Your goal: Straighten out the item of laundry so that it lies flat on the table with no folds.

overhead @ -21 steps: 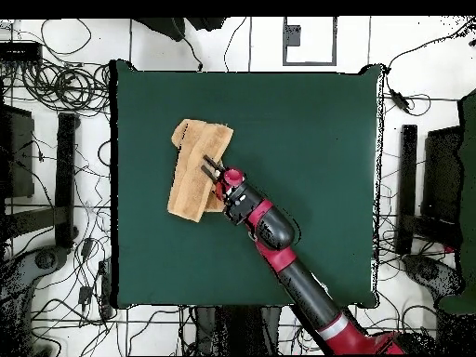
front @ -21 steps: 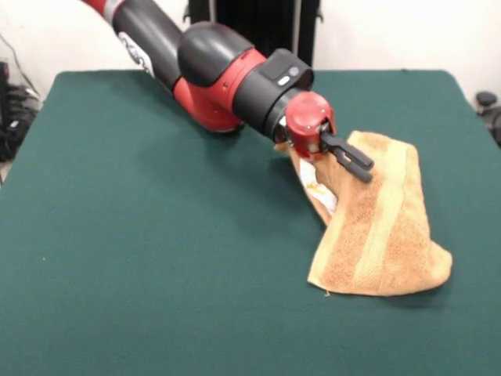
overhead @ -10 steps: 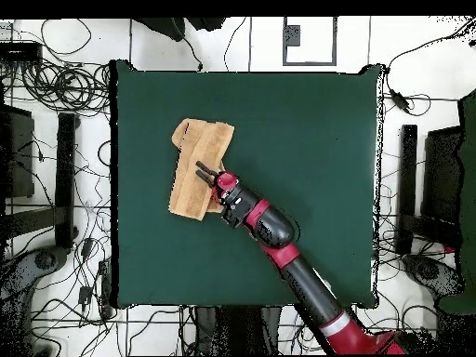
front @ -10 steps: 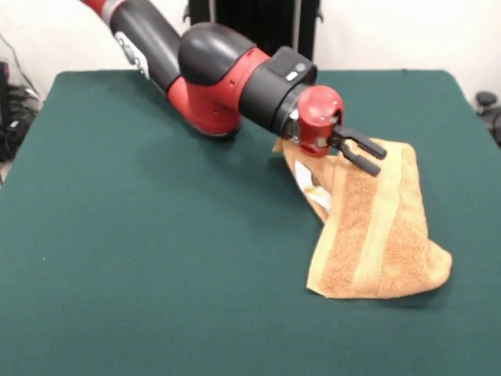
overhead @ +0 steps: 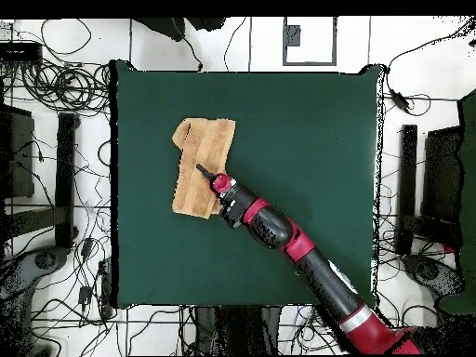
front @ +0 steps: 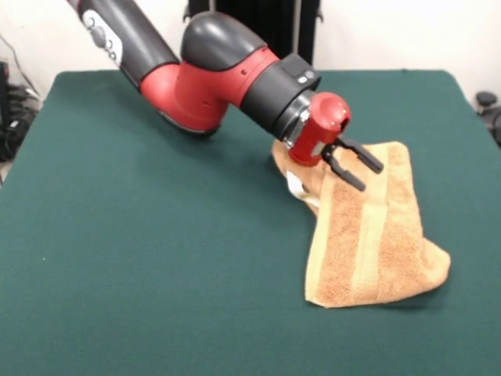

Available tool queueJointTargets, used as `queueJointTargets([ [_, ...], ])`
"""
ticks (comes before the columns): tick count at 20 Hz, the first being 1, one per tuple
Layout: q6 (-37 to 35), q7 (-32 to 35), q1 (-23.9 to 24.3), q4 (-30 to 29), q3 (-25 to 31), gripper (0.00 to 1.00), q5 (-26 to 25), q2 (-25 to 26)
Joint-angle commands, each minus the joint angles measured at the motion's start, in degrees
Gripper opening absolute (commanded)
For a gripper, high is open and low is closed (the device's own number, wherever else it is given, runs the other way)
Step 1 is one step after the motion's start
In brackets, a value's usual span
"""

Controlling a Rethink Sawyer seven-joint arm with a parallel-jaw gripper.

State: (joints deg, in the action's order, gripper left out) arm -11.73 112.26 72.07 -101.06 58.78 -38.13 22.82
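Arm (front: 211, 78) entering from upper left, angled low over table (front: 141, 258). Claw (front: 354, 166) parted, holding nothing, hovering just above towel (front: 376, 235), prob. lining up a grab. Towel under and right of claw, doubled lengthwise w/ folds, so not yet flat.

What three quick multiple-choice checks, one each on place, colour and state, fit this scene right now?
1. Where is the tool?
A. over the towel's upper part
B. at a bare table corner
C. off the table

2. What colour is the table?
A. white
B. dark green
C. red

3. How does the towel lie?
A. spread flat
B. rolled into a ball
C. folded over itself

Answers: 1 A, its fingers stand over the towel's upper part; 2 B, green cloth covers it; 3 C, layers overlap and an edge curls up.
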Motion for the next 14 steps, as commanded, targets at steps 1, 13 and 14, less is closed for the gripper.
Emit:
queueJointTargets([
  [1, 2.84, 1.22, -6.29, 10.1, -7.5, 1.0, -2.33, -6.73],
  [13, 2.4, -0.63, -11.26, 14.22, -12.01, 1.0, -3.87, -11.6],
  [14, 2.64, -0.15, -12.28, 14.43, -12.9, 1.0, -4.2, -12.77],
])
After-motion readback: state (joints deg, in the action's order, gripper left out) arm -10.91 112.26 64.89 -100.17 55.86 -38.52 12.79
